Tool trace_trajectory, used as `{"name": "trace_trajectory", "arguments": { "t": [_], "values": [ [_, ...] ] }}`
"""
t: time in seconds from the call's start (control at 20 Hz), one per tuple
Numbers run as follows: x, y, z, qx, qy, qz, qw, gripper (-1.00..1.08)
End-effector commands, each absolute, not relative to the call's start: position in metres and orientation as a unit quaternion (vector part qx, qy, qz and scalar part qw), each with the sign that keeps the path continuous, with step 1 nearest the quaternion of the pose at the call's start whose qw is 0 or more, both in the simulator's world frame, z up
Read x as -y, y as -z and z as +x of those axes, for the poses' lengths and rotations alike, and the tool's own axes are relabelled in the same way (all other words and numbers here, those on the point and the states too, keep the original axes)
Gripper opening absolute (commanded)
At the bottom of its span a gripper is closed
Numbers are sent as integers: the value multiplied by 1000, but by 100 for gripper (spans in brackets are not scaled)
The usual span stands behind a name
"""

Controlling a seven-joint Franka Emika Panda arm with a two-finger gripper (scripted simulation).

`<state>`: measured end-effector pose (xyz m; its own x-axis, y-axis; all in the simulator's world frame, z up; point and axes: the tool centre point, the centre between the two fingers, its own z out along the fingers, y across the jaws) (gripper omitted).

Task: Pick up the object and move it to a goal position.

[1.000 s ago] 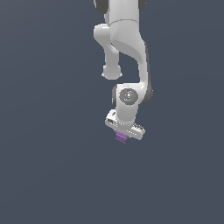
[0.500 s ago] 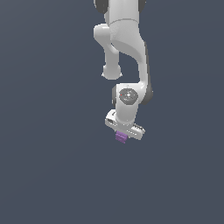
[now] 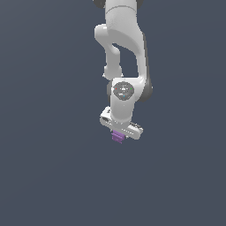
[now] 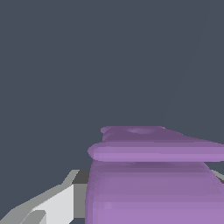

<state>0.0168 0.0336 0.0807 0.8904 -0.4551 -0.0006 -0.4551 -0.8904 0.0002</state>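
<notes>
In the exterior view, the white Panda arm (image 3: 126, 57) came down from the top edge of the picture and bent at a round joint with a dark disc on it. Below this joint the wrist ended in a wide white hand, and the gripper (image 3: 118, 136) pointed downward. The small purple object (image 3: 117, 137) was directly under the hand, touching it, and only its lower part was visible. It had ridges on its sides. From this view the fingers themselves were too small to separate from the hand.

In the wrist view, the purple object (image 4: 153, 175) was very near to the camera and filled a big part of the picture. It showed a broad rounded body and a flatter ledge that went across above it, with one more small raised part on the ledge. One white and grey finger (image 4: 57, 203) lay just beside the object on one side, touching it, and a small grey corner of the other finger (image 4: 217, 174) was visible on the opposite side. So the fingers were clenched on the object and held it between them.

The background (image 3: 48, 167) was a plain dark grey-blue surface in both views, and the object's height over it could not be told.
</notes>
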Motion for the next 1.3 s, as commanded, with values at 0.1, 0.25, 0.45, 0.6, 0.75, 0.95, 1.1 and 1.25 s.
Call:
{"name": "trace_trajectory", "arguments": {
  "t": [0.1, 0.25, 0.45, 0.6, 0.75, 0.95, 1.1, 1.25],
  "values": [
    [-11, -116, 28, 234, 0, 972, 0, -100],
    [5, -143, 36, 234, 0, 972, 0, -100],
    [28, -180, 48, 234, 0, 972, 0, -100],
    [44, -205, 57, 234, 0, 972, 0, -100],
    [56, -225, 64, 234, 0, 972, 0, -100],
    [68, -244, 72, 234, 0, 972, 0, -100],
    [74, -253, 76, 234, 0, 972, 0, -100],
    [77, -258, 78, 234, 0, 972, 0, -100]
  ]
}}
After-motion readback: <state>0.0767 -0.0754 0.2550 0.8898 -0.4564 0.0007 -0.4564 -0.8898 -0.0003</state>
